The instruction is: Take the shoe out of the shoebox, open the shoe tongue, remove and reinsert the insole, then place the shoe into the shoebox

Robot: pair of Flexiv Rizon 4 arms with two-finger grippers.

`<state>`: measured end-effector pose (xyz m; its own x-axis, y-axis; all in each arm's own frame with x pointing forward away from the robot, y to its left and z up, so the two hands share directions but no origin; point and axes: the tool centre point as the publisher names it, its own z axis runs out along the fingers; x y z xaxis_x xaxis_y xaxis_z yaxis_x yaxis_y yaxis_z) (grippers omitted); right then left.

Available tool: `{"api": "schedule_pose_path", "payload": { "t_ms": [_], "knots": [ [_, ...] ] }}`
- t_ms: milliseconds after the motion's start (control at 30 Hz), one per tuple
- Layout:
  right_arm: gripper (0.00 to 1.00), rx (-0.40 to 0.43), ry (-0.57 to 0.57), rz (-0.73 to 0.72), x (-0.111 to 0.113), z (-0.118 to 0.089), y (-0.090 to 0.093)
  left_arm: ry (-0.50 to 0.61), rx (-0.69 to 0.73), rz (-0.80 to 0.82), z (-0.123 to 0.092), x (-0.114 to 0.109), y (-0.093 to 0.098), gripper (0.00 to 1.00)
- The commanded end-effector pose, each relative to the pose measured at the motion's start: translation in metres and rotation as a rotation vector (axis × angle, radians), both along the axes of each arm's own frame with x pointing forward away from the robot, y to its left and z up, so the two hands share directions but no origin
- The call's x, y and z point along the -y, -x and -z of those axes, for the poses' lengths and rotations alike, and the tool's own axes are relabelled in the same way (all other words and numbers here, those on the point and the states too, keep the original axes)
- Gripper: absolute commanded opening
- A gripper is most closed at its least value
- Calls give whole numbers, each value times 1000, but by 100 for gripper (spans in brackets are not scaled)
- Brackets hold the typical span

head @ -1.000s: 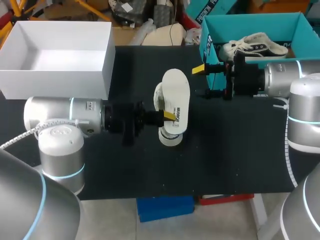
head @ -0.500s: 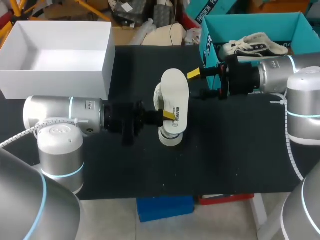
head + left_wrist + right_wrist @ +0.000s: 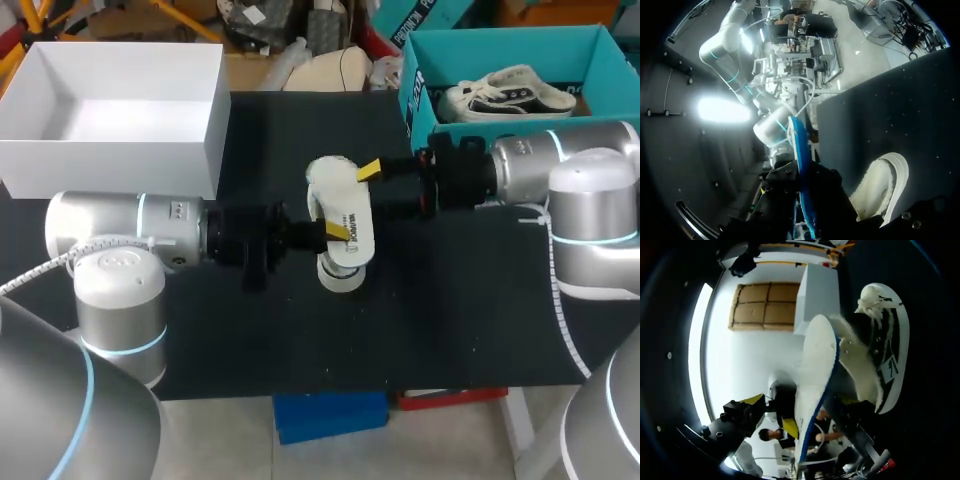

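1. Two arms meet near the middle of the bench (image 3: 470, 320). Its bare dark surface toward 6 o'clock, nearest the robot, looks like the widest room for setting anything down.
2. Left gripper (image 3: 335, 232), entering from 9 o'clock, is pressed together on the insole (image 3: 352, 215), pinching it across its faces near the 6 o'clock end.
3. Insole: held just above the shoe (image 3: 338, 275), which rests on the bench at centre. It is probably thin, light and flexible, so it would bend or flap if held by one end only. A second hold near the free end should steady it for feeding into the shoe.
4. Shoe: likely a soft upper on a stiffer sole, and light enough to slide on the bench if pushed. The collar or heel seems the firmest place to grip.
5. Right gripper (image 3: 375, 188), entering from 3 o'clock, has its fingers spread, with one yellow tip over the insole's 12 o'clock end. Whether it touches cannot be told.
6. White box (image 3: 110, 160) at 10 o'clock is open-topped and empty, with tall walls to clear. The left arm lies alongside its near wall.
7. Teal box (image 3: 418, 95) at 2 o'clock holds a second shoe (image 3: 510, 90) and stands close behind the right arm.
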<state>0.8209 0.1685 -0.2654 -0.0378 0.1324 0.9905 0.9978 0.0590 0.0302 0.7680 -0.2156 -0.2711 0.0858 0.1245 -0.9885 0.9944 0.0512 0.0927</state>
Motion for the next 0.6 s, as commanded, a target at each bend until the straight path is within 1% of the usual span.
{"api": "schedule_pose_path", "payload": {
  "t_ms": [33,67,167,233,267,333,467,567,600],
  "knots": [
    [87,-4,22,41,11,-5,11,-2,2,-3,0,1,0,0],
    [89,-6,31,48,15,-7,12,-2,2,-3,0,1,0,0],
    [88,-3,44,60,25,-13,13,-2,2,-3,0,1,0,0],
    [84,2,56,65,28,-17,12,-2,2,-3,0,1,0,0],
    [85,3,57,66,29,-18,12,-2,2,-3,0,1,0,0],
    [87,5,61,63,28,-19,11,-2,2,-3,0,1,0,0],
    [87,3,63,53,26,-15,6,-2,2,-3,0,1,0,0],
    [90,5,59,45,22,-12,1,-2,2,-3,0,1,0,0],
    [88,5,57,39,21,-11,0,-2,2,-3,0,1,0,0]
  ]
}}
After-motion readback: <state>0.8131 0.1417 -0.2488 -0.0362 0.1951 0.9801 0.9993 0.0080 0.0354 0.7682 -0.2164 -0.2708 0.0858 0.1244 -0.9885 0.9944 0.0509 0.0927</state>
